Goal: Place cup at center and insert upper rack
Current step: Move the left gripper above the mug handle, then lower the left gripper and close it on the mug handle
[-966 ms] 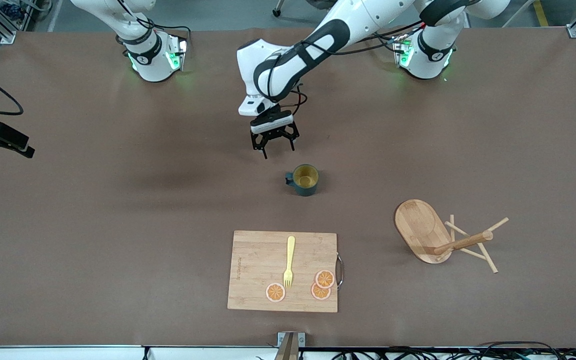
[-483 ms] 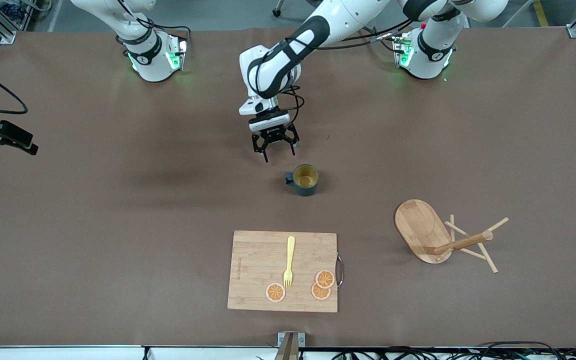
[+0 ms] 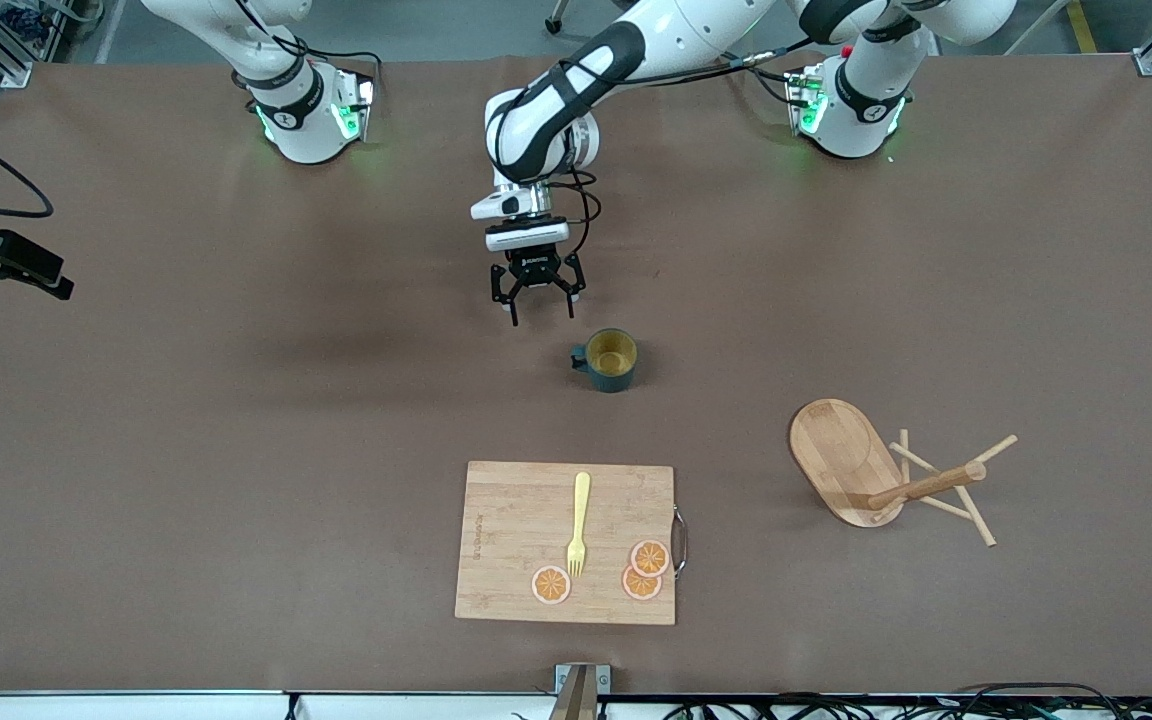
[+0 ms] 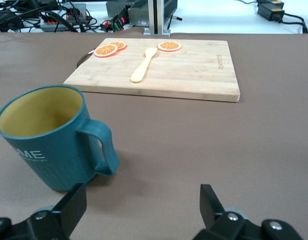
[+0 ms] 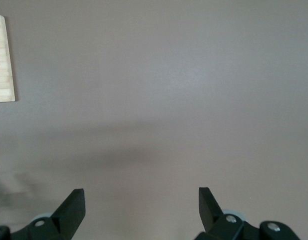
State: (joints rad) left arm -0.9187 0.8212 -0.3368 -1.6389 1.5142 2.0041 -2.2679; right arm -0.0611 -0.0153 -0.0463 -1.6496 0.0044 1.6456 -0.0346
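My left gripper (image 3: 532, 303): jaws wide, empty, over bare table beside the cup (image 3: 610, 359).
My right gripper (image 5: 141, 212): jaws wide, waiting.
Upper rack (image 3: 891, 476): toppled, toward left arm's end.

One teal cup (image 3: 610, 359), one bamboo mug rack (image 3: 886, 475), one cutting board (image 3: 516, 545), one yellow fork (image 3: 578, 523), three orange slices (image 3: 551, 585), two robot arms.

Robotics lab: two white arm bases (image 3: 311, 110) bolted to a brown-covered tabletop (image 3: 136, 450), aluminium frame posts (image 3: 1151, 55) at corners, cable bundles (image 3: 1036, 700) along edge.
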